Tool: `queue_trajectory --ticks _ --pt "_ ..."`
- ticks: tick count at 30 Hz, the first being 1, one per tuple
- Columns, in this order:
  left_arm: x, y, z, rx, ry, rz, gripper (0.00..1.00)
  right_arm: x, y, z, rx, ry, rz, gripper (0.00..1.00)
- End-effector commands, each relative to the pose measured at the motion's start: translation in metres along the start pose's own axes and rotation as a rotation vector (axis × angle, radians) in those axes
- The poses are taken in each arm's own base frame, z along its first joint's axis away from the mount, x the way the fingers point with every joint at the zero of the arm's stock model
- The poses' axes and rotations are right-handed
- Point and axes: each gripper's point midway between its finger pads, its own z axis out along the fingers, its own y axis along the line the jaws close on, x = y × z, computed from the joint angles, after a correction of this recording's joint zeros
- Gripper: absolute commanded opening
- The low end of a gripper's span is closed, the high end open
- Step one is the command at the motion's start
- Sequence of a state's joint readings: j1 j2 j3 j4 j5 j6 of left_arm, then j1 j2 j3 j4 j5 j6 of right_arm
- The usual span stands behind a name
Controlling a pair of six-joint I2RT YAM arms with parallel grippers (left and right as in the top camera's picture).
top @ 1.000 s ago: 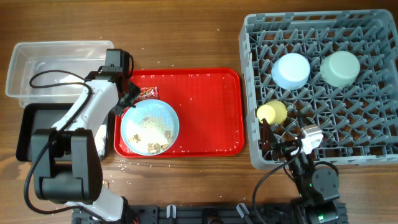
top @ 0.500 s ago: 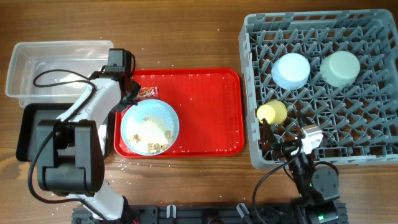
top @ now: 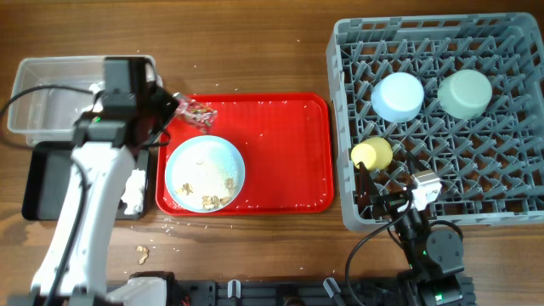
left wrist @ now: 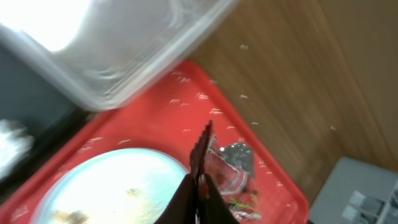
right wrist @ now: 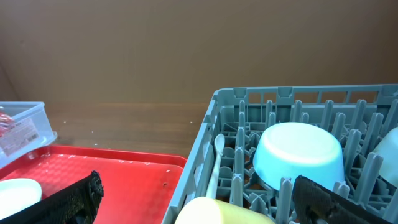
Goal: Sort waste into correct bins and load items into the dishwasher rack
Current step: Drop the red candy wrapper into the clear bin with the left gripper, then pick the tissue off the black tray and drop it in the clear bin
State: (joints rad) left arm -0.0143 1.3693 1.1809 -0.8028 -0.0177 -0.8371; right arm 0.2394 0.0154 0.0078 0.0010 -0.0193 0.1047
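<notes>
Though blurred, the left gripper (left wrist: 199, 182) seems clamped on the snack wrapper (left wrist: 231, 167) (over the red tray (top: 280, 153)).

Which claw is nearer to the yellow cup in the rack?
Right. The right claw sits open right beside the yellow cup in the rack; the left claw is across the red tray, shut on the snack wrapper near the clear tub.

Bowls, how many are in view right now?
2. The pale-blue bowl and the pale-green bowl sit upside down, side by side, in the grey rack. No other shows, though one could be hidden.
</notes>
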Motion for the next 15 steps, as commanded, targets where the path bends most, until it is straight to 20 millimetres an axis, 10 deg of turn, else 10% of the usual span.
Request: queue_trajectory --ticks 1,8,10,12,15 --pt "-0.039 0.030 -0.022 -0.041 -0.106 -0.010 0.04 -0.002 0.002 -0.001 -0.010 -0.012 0.009 1.00" --pt "-0.126 0.058 0.019 -0.080 -0.295 -0.036 0.06 -0.002 0.002 -0.001 -0.010 -0.012 0.009 1.00" --pt "-0.131 0.054 0.044 -0.035 -0.262 -0.043 0.21 -0.002 0.002 -0.001 -0.010 -0.012 0.010 1.00" --pt "-0.126 0.047 0.064 0.011 -0.207 -0.038 0.62 -0.002 0.002 -0.001 -0.010 -0.012 0.009 1.00" --pt "-0.118 0.041 0.058 0.045 -0.169 -0.035 0.94 -0.002 0.002 -0.001 -0.010 -0.012 0.009 1.00"
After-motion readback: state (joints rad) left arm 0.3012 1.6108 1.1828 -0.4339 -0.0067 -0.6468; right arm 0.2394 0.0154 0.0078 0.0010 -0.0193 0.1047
